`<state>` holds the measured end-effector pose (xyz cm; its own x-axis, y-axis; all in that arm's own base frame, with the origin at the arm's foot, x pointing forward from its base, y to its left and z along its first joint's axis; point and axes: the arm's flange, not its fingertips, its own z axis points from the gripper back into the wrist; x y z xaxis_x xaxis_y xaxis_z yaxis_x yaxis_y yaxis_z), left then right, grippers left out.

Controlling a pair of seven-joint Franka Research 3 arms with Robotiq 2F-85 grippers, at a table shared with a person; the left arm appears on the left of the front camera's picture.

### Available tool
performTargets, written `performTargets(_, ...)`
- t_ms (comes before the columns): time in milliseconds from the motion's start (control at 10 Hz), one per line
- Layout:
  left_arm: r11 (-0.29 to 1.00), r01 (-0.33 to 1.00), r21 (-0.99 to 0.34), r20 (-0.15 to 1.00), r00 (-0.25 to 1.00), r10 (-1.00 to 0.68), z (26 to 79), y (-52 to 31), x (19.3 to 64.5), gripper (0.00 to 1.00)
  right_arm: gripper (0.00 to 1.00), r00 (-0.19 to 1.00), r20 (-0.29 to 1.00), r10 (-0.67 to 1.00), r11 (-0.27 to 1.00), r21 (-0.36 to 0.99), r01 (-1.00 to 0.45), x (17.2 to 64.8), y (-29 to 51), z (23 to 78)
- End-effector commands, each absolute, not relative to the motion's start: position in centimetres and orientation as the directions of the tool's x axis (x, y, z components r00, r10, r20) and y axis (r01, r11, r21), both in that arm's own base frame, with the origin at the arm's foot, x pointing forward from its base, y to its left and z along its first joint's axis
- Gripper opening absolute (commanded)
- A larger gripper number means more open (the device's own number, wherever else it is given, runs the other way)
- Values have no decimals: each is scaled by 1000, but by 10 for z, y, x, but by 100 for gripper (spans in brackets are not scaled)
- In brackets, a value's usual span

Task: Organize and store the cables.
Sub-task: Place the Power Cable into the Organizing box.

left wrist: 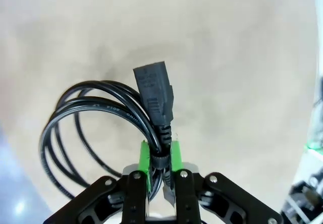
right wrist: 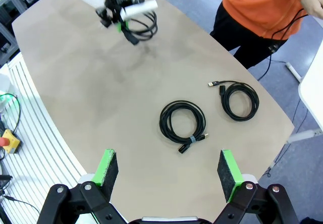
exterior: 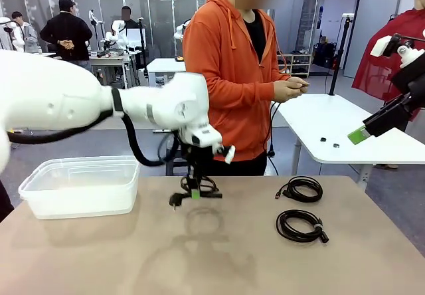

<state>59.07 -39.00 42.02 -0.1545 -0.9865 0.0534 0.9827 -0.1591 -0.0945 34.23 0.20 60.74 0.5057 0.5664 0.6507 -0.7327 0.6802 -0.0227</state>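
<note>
Lying coiled right of centre on the tan table [exterior: 99,255], the nearer cable [exterior: 300,226] has a second cable [exterior: 301,189] just beyond it. Left of them, the left gripper [exterior: 194,193] clamps its jaws on a third cable [exterior: 211,190], held above the tabletop, with a clear plastic bin [exterior: 80,198] farther left. The right gripper [exterior: 358,134] hangs high at right, jaws spread wide and empty. Across the table, a person in an orange hoodie [exterior: 232,76] holds a cord [exterior: 271,135] in both hands [exterior: 290,89].

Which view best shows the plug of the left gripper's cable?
Left wrist view: the plug is close and sharp above the left gripper, shut on the cable. Front and right wrist views show it tiny.
</note>
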Motion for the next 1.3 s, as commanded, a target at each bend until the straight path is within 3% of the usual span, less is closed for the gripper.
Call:
performTargets(0, -195, 976, -98, 86, -187, -979, 474, -370, 593, 0, 100, 502, 651, 570, 676, -23, -737, 342, 2, 607)
performTargets(300, -186, 981, -54, 102, -180, -978, 508, -337, 589, 0, 100, 502, 651, 570, 676, -23, -737, 342, 2, 607)
performTargets(600, -228, 973, 22, 24, -229, -973, 535, -280, 587, 0, 100, 502, 651, 570, 676, -23, -737, 342, 2, 607)
performTargets(700, -266, 963, 28, -11, -266, -964, 536, -243, 585, 0, 100, 502, 651, 570, 676, -23, -737, 342, 2, 607)
performTargets(900, -188, 980, 61, -29, -186, -982, 525, -173, 582, 0, 100, 502, 651, 570, 676, -23, -737, 342, 2, 607)
performTargets(1200, -194, 981, 19, -84, -191, -978, 501, -100, 568, 0, 100, 502, 651, 570, 676, -23, -737, 342, 2, 607)
